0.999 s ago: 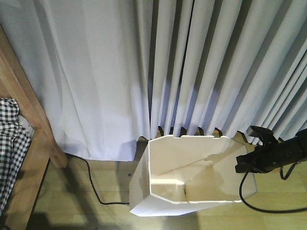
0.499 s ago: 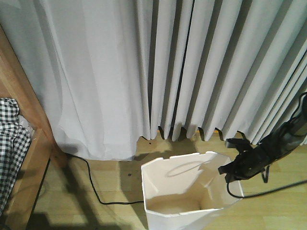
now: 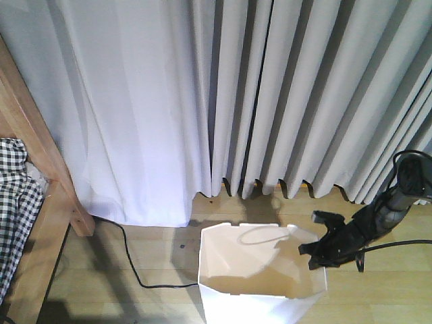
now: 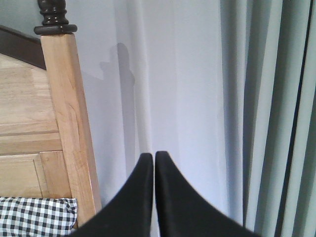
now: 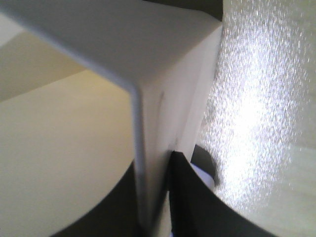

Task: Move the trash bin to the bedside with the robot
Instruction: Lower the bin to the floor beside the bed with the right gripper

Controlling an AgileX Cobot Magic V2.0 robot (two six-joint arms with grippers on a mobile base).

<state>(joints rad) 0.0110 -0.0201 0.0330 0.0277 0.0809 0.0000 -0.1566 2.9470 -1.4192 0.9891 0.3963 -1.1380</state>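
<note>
The white trash bin (image 3: 260, 277) stands upright on the wooden floor at the bottom middle of the front view, cream inside. My right gripper (image 3: 312, 251) is shut on the bin's right rim; in the right wrist view the thin wall (image 5: 148, 148) runs between my two black fingers (image 5: 185, 197). The bed (image 3: 37, 182), with light wooden frame and checked bedding (image 3: 15, 202), lies at the far left, well apart from the bin. In the left wrist view my left gripper (image 4: 154, 157) is shut on nothing, pointing at the curtain beside the bedpost (image 4: 66, 118).
Grey-white curtains (image 3: 236, 94) hang across the whole back, reaching the floor. A black cable (image 3: 131, 263) trails over the floor between the bed and the bin. Another black cable (image 3: 398, 246) runs from my right arm at the right.
The bin, tipped and lifted a second ago, has come down upright and lower in the view. My right arm has swung down with it, still holding the rim.
</note>
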